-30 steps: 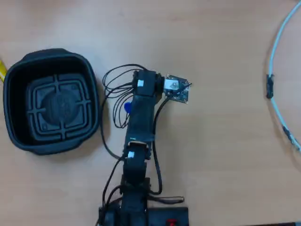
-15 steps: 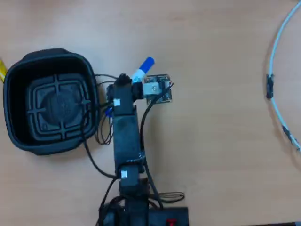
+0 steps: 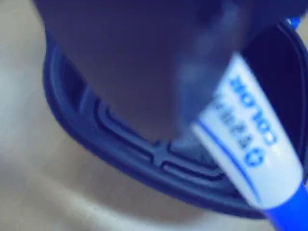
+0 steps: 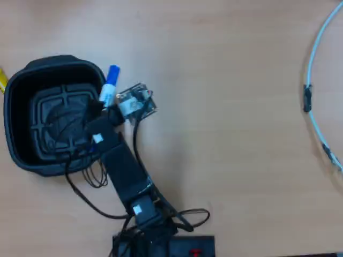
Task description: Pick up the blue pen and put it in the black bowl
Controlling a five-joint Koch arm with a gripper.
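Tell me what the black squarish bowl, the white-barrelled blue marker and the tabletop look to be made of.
Black squarish bowl: apparently moulded plastic, matte, with thick rim and raised floor ridges. White-barrelled blue marker: smooth plastic barrel with blue print, probably. Tabletop: pale wood-look surface with faint grain, wood or laminate; cannot tell which.

A pale wooden tabletop fills the overhead view, evenly lit.

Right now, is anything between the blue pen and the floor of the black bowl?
No. In the wrist view the blue pen hangs over the black bowl; only its bare ridged floor shows beneath.
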